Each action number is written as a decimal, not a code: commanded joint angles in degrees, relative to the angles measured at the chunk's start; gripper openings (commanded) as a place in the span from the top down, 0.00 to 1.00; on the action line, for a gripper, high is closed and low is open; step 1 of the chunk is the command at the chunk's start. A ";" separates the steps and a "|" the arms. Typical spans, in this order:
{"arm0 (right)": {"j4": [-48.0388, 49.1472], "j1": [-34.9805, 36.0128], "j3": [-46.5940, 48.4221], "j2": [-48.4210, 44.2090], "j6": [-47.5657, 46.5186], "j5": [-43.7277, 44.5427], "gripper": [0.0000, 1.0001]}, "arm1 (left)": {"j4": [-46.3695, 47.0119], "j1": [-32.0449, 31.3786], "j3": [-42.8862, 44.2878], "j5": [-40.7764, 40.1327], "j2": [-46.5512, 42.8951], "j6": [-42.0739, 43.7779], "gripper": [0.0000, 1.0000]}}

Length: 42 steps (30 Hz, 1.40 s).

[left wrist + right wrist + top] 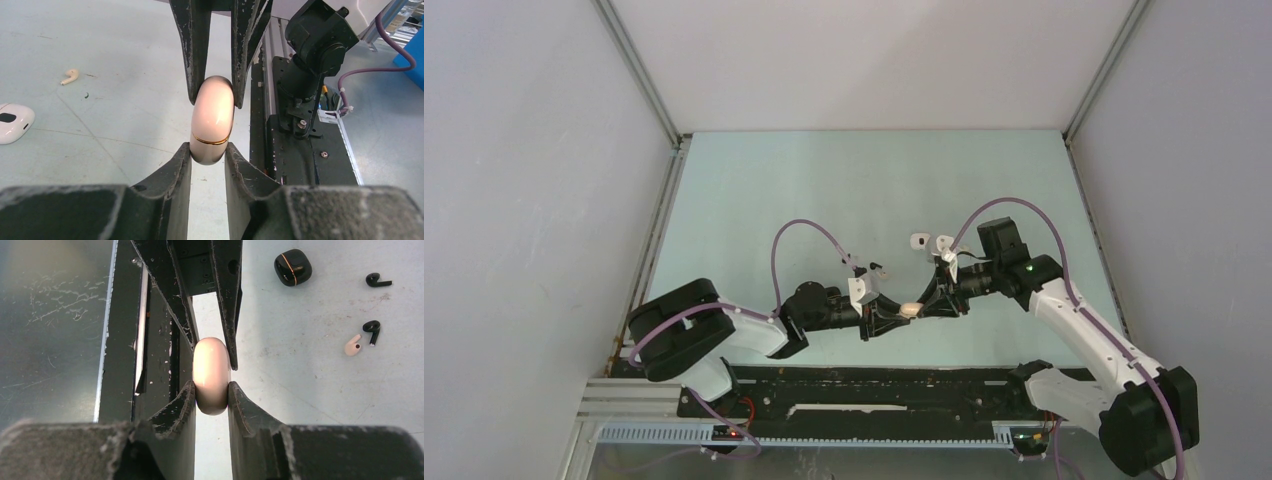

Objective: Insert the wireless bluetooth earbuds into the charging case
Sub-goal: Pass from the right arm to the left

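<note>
On my feed both arms meet low over the middle of the pale green table [754, 200], and between them they hold the beige charging case [212, 120] in the air. The left gripper [207, 159] is clamped on the lower end of the case, just below its thin gold band. The right gripper [211, 395] is clamped on the other end, its fingers pressing the rounded sides. The case lid looks shut along that gold seam. None of the earbuds are in it, and those I can find all lie loose on the table. In the right wrist view a beige earbud [353, 346] lies just beside a black earbud [372, 330], so close that I cannot tell whether they touch. A second black earbud [377, 280] lies apart from that pair, near a closed black case [292, 267] with a gold line. In the left wrist view a lone beige earbud [70, 76] lies near a white case [14, 122] at the edge of the frame.
</note>
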 commanded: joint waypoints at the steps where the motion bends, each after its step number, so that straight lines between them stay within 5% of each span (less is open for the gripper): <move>1: 3.16 0.13 2.09 0.57 0.83 1.16 0.81 | 4.82 -0.25 0.17 2.00 0.24 -0.31 0.69; 42: 2.92 0.47 2.10 1.23 0.30 1.66 0.80 | 5.86 -0.25 1.77 7.35 2.40 -2.87 0.67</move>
